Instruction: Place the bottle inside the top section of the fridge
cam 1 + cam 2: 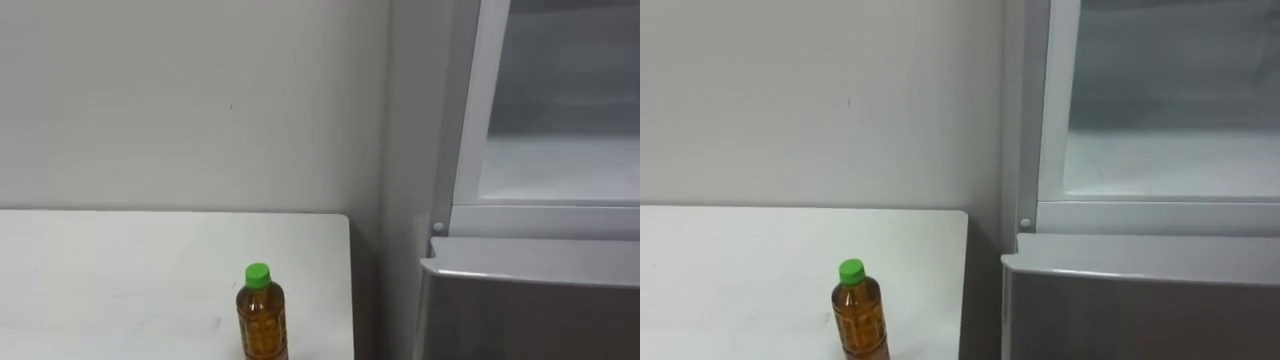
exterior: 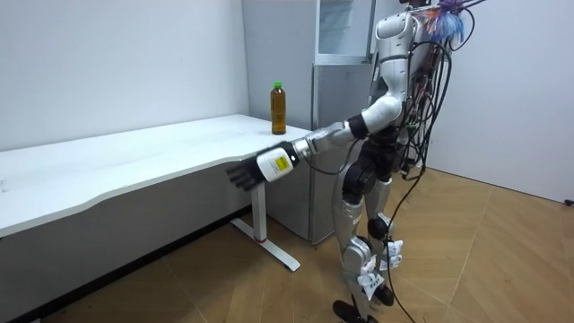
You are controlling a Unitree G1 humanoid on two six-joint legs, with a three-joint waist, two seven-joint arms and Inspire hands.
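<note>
Upright bottle (image 1: 262,318), amber liquid, green cap, on white table (image 1: 120,270) near its end beside fridge (image 1: 530,290). Left hand (image 2: 244,173) out low by table edge, loosely open, holding nothing.

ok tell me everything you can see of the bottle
The bottle is a small clear plastic one, as it looks, filled with amber-brown liquid and closed with a bright green cap. A label seems to wrap its body, too blurred to read. It stands upright on the white table, near the table's end beside the fridge, apart from the wall. Only the table touches it.
</note>
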